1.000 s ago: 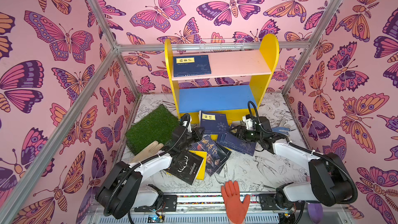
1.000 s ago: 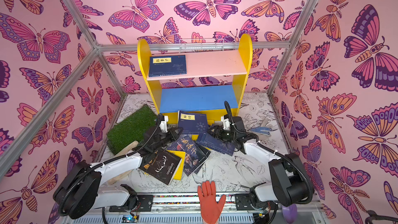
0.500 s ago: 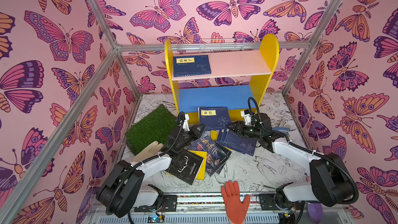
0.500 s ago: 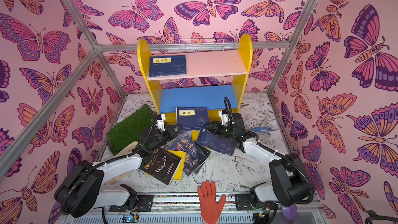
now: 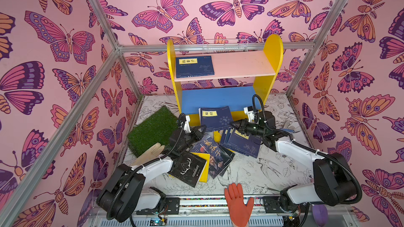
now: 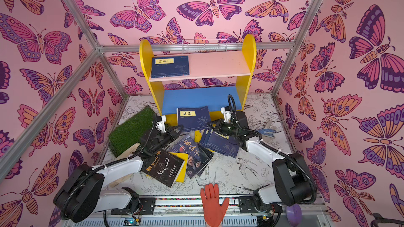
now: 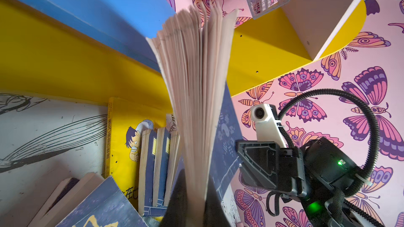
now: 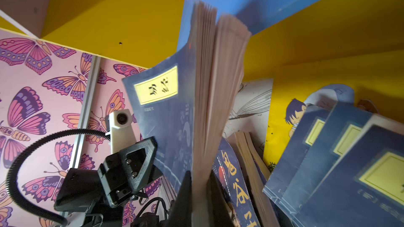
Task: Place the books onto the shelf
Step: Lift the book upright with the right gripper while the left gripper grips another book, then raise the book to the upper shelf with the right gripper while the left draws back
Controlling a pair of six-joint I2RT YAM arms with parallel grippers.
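While you look at both top views, you see the left gripper [image 5: 202,128] and the right gripper [image 5: 233,124] both closed on the same navy book [image 5: 215,116], one at each lower corner. Each wrist view shows its page block pinched between dark fingers [image 8: 183,199]. The book is tilted, with its upper edge at the front of the blue lower board [image 5: 218,97] of the shelf [image 5: 272,46]; whether it touches the board, you cannot tell. A second navy book [image 5: 194,66] lies flat on the pink upper board [image 5: 242,64]. The other books [image 5: 213,156] lie in a loose pile on the table [image 5: 262,171], just before the shelf.
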